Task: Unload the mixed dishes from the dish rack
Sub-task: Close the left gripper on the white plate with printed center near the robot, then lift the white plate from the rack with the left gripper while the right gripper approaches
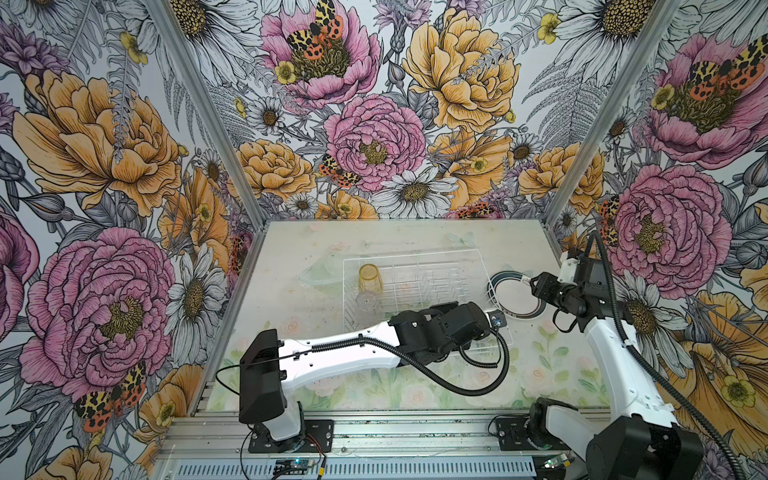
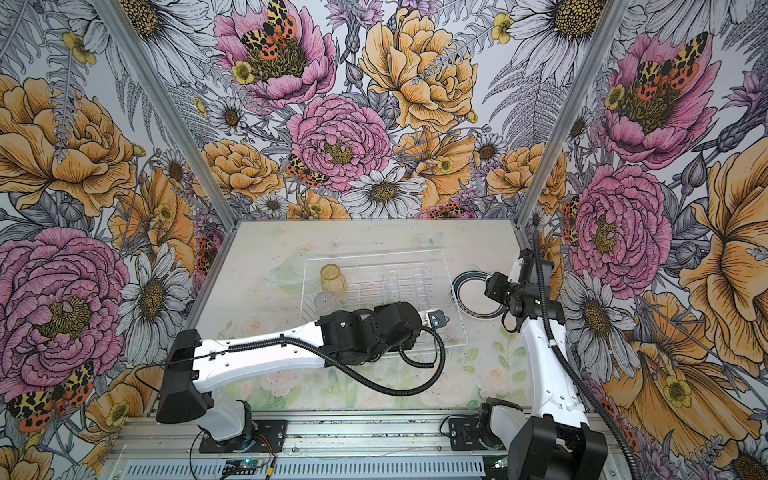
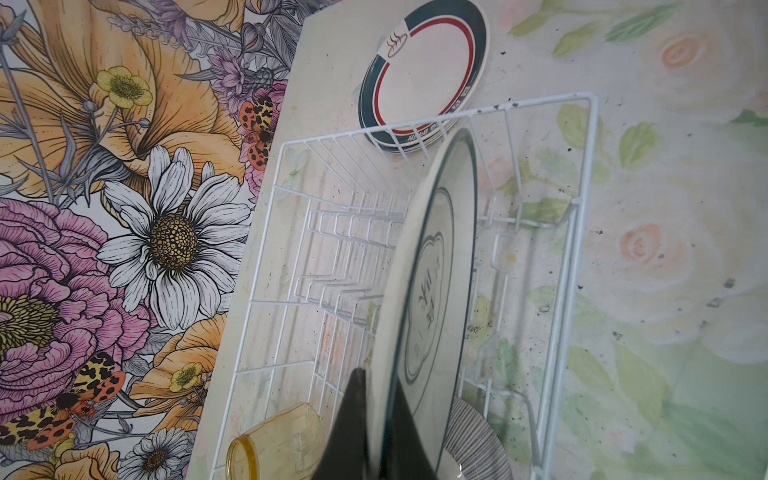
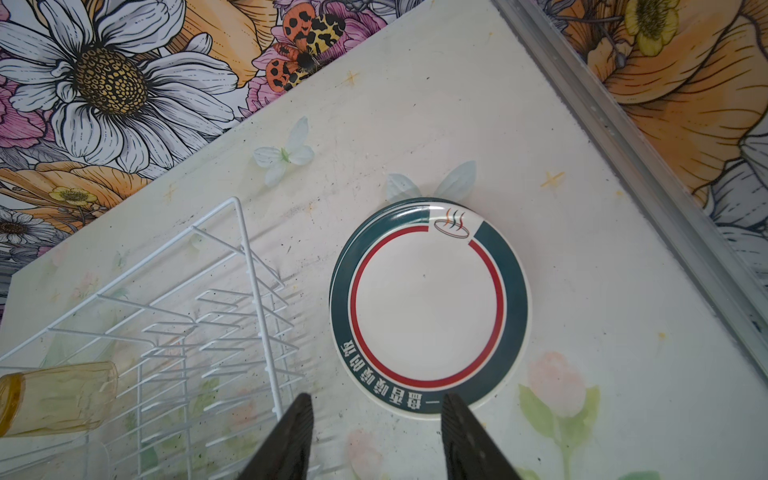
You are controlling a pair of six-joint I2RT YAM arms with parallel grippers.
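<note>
The white wire dish rack (image 1: 411, 254) (image 2: 374, 254) stands mid-table. In the left wrist view my left gripper (image 3: 380, 415) is shut on the rim of an upright white plate (image 3: 432, 270) inside the rack (image 3: 582, 249). A striped bowl (image 3: 469, 436) lies just behind that plate. An amber tumbler (image 1: 370, 278) (image 3: 278, 440) and a clear tumbler (image 1: 366, 301) lie in the rack's left end. A stack of dark-rimmed plates (image 1: 515, 296) (image 4: 428, 307) rests on the table right of the rack. My right gripper (image 1: 532, 282) (image 4: 374, 432) hovers open at the stack's edge, holding nothing.
In both top views the left arm's wrist (image 1: 457, 324) (image 2: 386, 324) covers the rack's near right part and hides the held plate. Flowered walls close in the table on three sides. An aluminium rail (image 1: 374, 432) runs along the front edge.
</note>
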